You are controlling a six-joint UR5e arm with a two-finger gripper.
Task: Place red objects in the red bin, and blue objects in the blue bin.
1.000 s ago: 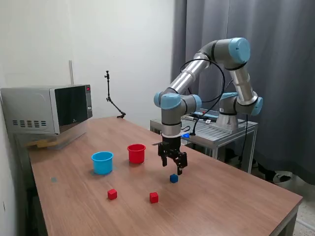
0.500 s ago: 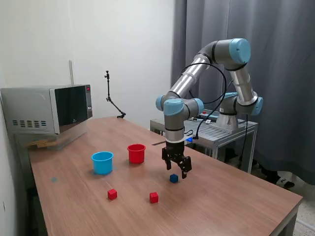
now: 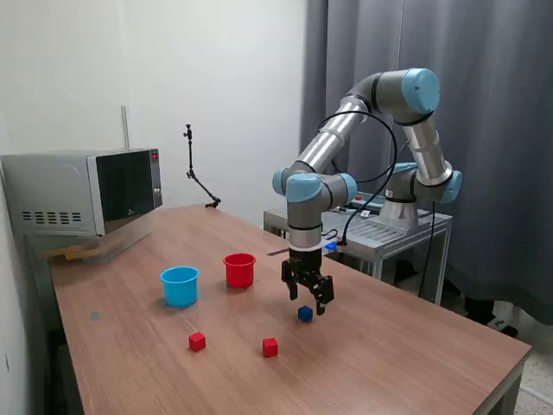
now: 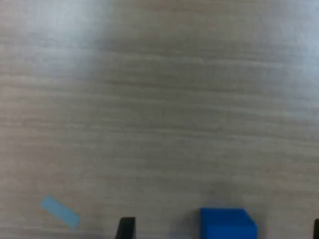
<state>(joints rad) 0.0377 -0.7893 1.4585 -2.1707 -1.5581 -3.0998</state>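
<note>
Your gripper [image 3: 308,299] sits mid-frame, fingers spread wide, right above the blue cube [image 3: 305,314] on the table [image 3: 415,354].

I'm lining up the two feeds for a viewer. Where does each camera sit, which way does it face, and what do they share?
Exterior view: off the arm, beside the table, looking across it at the blue cup, red cup, two red cubes and microwave; the whole arm and gripper show.
Wrist view: on the wrist, facing down at the wood tabletop from close up; dark fingertips and the blue cube show at the frame edge.
Shared: the blue cube, just under the open gripper.
</note>
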